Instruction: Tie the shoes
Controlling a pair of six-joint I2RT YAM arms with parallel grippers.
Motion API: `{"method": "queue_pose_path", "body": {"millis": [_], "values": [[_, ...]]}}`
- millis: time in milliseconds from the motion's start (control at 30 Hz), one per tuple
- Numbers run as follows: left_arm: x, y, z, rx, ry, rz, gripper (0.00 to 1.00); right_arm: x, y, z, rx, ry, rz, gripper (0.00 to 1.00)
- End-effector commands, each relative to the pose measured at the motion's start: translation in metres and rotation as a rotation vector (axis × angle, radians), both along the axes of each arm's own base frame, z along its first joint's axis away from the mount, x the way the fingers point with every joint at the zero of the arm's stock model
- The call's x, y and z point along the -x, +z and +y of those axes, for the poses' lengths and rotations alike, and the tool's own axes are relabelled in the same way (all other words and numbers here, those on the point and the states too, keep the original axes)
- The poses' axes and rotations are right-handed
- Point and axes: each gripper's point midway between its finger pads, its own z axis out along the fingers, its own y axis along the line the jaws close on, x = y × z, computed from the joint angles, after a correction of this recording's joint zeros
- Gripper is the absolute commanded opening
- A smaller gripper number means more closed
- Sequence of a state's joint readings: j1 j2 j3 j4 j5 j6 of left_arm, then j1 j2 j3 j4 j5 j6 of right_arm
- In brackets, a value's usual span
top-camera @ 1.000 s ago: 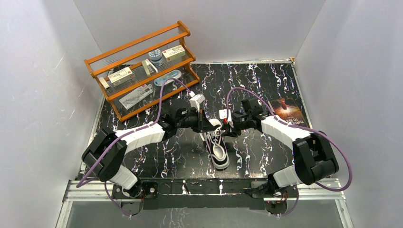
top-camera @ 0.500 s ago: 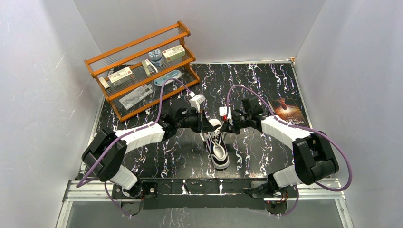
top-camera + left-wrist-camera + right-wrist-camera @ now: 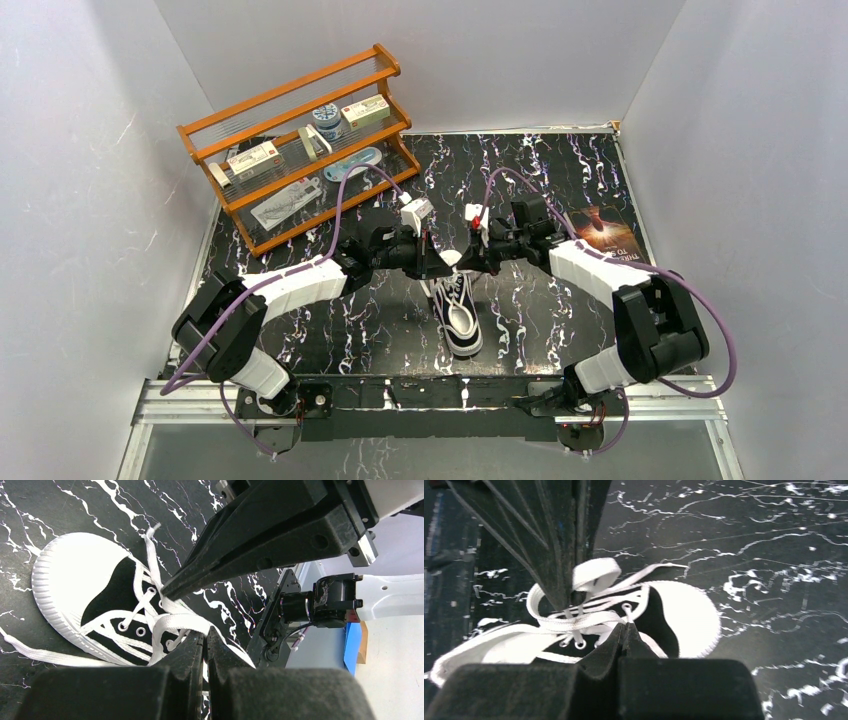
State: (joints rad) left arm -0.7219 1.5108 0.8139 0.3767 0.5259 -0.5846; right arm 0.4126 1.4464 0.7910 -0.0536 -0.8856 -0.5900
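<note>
We see a small black canvas sneaker [image 3: 460, 318] lying on its sole in the middle of the black, white-veined worktop [image 3: 540, 170], between the two arms. Its heel opening points toward the arm bases. It has a rounded white rubber toe cap [image 3: 65, 565], a white sole whose edge is finely ribbed, and flat white laces [image 3: 175, 622] threaded through small metal-ringed eyelets [image 3: 141, 631].

From above, the sneaker's far end is partly hidden where both pincers meet over it, and we can make out some of the white toe cap, the black upper, the laces and the pale insole. The wrist views show the rest. From the left wrist we see one loose lace end trailing across the worktop beside the toe. Another end runs up to the tips of the right arm's tapered black fingers.

The left pincer [image 3: 205, 632] is closed, and from the right wrist a raised, blurred loop of lace sits right at its tips, so it appears to be pinching that loop. The right pincer [image 3: 624, 626] is closed too, with its tips down on the crossed laces over the tongue. We cannot tell whether a strand is caught between them.

Only the top view shows an orange wooden rack [image 3: 300, 150] with small boxes at the far left and a dark-covered book [image 3: 605, 232] lying flat at the right.
</note>
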Motion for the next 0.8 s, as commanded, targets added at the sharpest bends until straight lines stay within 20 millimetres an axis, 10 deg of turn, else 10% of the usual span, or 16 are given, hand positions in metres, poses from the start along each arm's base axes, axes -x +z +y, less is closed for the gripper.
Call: {"method": "queue_pose_path", "body": {"millis": [0,767], "values": [[-0.005,0.042,-0.005,0.076,-0.022,-0.09,0.0,0.02,0.023,0.013,-0.117,0.118,0.097,0.0],[-0.005,0.029,-0.009,0.063,-0.051,-0.068,0.0,0.039,0.007,0.023,-0.211,0.255,0.323,0.0]]}}
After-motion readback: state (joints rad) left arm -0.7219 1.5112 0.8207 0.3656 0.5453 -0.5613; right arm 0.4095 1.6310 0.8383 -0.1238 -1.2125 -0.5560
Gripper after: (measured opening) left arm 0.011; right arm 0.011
